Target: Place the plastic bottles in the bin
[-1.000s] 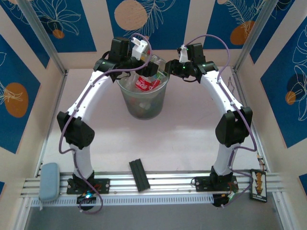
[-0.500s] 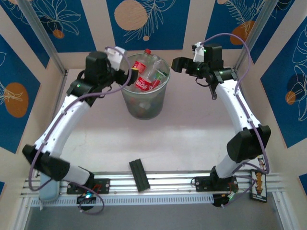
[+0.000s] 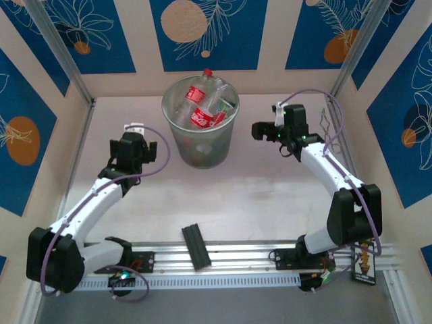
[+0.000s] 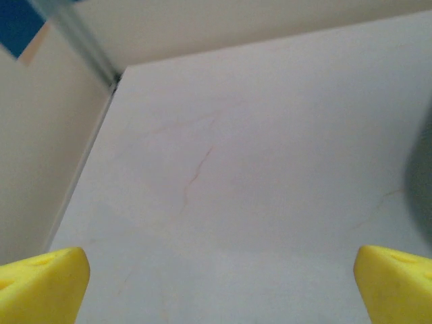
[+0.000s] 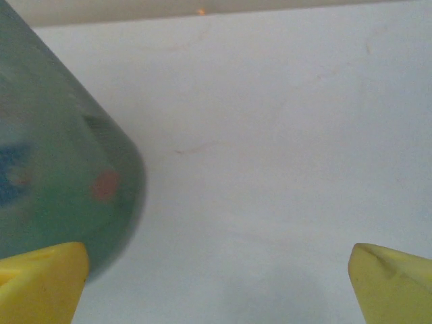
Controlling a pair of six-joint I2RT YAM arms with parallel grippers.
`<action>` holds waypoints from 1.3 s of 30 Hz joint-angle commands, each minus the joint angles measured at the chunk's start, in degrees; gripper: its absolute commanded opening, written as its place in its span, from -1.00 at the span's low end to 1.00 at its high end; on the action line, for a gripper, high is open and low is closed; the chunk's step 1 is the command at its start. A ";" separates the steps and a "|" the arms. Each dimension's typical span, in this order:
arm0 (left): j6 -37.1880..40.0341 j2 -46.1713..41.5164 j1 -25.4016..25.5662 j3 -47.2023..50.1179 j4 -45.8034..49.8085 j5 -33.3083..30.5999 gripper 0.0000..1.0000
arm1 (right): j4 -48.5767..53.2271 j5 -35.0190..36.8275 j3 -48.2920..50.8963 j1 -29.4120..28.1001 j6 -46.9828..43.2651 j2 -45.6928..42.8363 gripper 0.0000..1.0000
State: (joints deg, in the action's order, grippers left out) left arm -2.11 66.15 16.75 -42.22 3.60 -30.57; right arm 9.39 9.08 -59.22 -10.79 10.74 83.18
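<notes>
Pale table [image 3: 270, 196], plastic bottles [image 3: 197, 116] inside grey bin [image 3: 202, 154]

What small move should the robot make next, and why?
Probably draw the left tool and the right tool back toward the near edge to rest. Both are open, hold nothing and hang apart from the bin, and the plastic bottles in view all lie inside it, so the task looks done.

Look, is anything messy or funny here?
A little. The bin is heaped with bottles, and one red-capped bottle pokes up past its far rim. A black bar lies crooked across the metal rails at the near edge. Nothing has spilled on the table.
</notes>
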 commanded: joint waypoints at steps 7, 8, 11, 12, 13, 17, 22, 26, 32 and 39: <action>-0.21 10.58 -3.67 9.54 -25.37 -1.00 1.00 | -23.04 9.40 12.35 1.02 -4.23 3.26 0.98; 0.06 11.91 -4.08 10.09 -28.18 -0.27 1.00 | -24.79 9.21 12.97 1.21 -4.23 4.13 0.98; 2.74 15.77 -4.74 9.58 -30.79 -0.28 1.00 | -27.72 7.70 12.85 1.38 -6.13 5.62 0.98; 3.70 16.56 -4.86 9.80 -32.23 0.58 1.00 | -30.11 6.89 13.58 1.40 -7.13 5.60 0.98; 5.06 17.50 -5.04 10.29 -34.56 2.03 1.00 | -35.32 6.05 15.37 1.48 -8.17 5.87 0.98; 5.66 20.40 -6.30 12.41 -41.43 5.33 1.00 | -47.74 3.50 19.57 2.60 -8.30 10.45 0.98; 4.24 20.35 -8.30 18.52 -51.93 9.91 1.00 | -56.47 4.38 21.53 2.24 -8.67 13.96 0.98; 4.65 21.18 -8.80 19.84 -54.72 12.56 1.00 | -56.77 3.37 20.83 2.58 -8.98 14.63 0.98; 3.72 24.11 -10.38 21.73 -60.82 14.58 1.00 | -59.63 3.07 19.51 3.38 -9.86 17.05 0.98; 3.19 23.64 -10.36 21.57 -59.43 14.83 1.00 | -56.03 0.02 17.34 4.64 -10.48 16.22 0.98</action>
State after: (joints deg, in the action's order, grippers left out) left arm 1.83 89.49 6.98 -21.10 -52.77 -16.91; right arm -46.87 11.33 -39.77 -6.48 1.72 101.06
